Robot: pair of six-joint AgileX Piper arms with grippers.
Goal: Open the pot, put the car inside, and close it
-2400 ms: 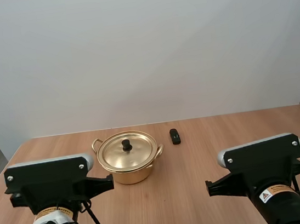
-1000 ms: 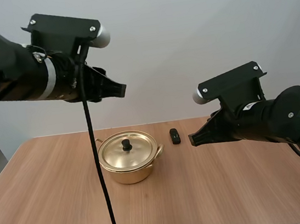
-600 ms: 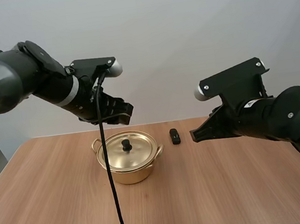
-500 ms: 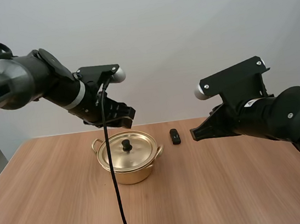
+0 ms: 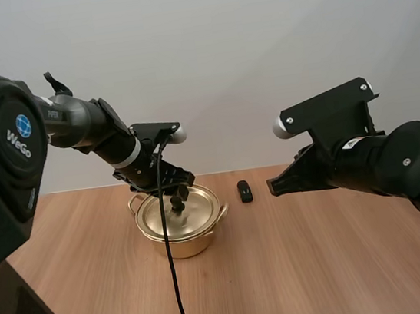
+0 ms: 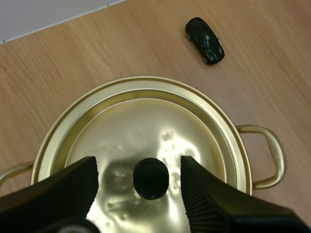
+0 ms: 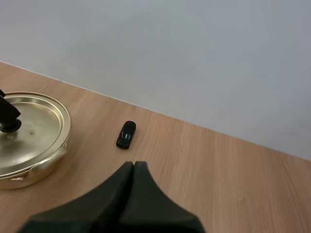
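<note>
A gold pot (image 5: 180, 234) stands on the wooden table with its lid (image 6: 146, 131) on. The lid has a black knob (image 6: 151, 177). My left gripper (image 5: 173, 185) hangs just above the lid, open, with one finger on each side of the knob and not touching it (image 6: 139, 167). A small black toy car (image 5: 245, 191) lies on the table to the right of the pot (image 6: 204, 40) (image 7: 126, 134). My right gripper (image 5: 274, 189) is held in the air to the right of the car, shut on nothing; its fingers lie together as one wedge (image 7: 133, 167).
The pot has two looped side handles (image 6: 267, 155). Bare tabletop (image 5: 287, 271) lies in front of the pot and to its right. A pale wall closes the table's far edge.
My left arm has come down and forward from high at the left to just over the lid, and its fingers have opened wider. The right arm has risen a little.
</note>
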